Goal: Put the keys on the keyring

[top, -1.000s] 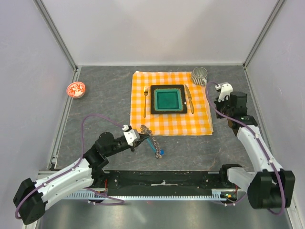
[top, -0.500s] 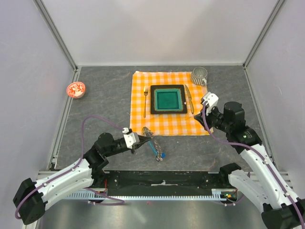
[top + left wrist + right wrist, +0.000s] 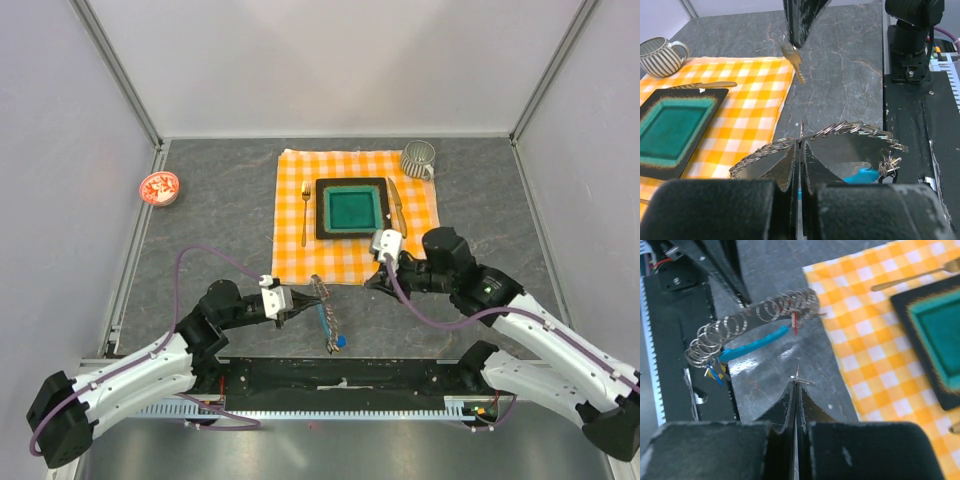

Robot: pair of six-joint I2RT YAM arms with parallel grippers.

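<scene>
Grey stone-patterned table [image 3: 200, 210] lies under everything, with an orange-and-white checked cloth [image 3: 290, 170] over its far middle and a square dark plate with a teal centre [image 3: 322, 210] on that. Above the bare stone just near of the cloth's near edge, my left gripper [image 3: 800, 155] is pressed together on the keyring [image 3: 850, 129], a silvery chain of small wire loops. I pinch it partway along, so it arches out to either side of my fingers; I cannot tell whether its ends touch the table. Its bright cyan curved plastic clip [image 3: 757, 344] runs alongside the loops. My right gripper [image 3: 796, 390] hangs to the right of the ring, near it but apart. It is closed tight on one small pale metal key [image 3: 794, 59], gripped by the head with the blade pointing down. Tiny blue and yellow tags [image 3: 714, 374] cluster at the ring's near end; I judge those belong to keys already threaded. The step in hand looks like bringing this key across to the ring. Next I would need to line up the key's hole with an open loop end while my left grip holds the ring steady.
</scene>
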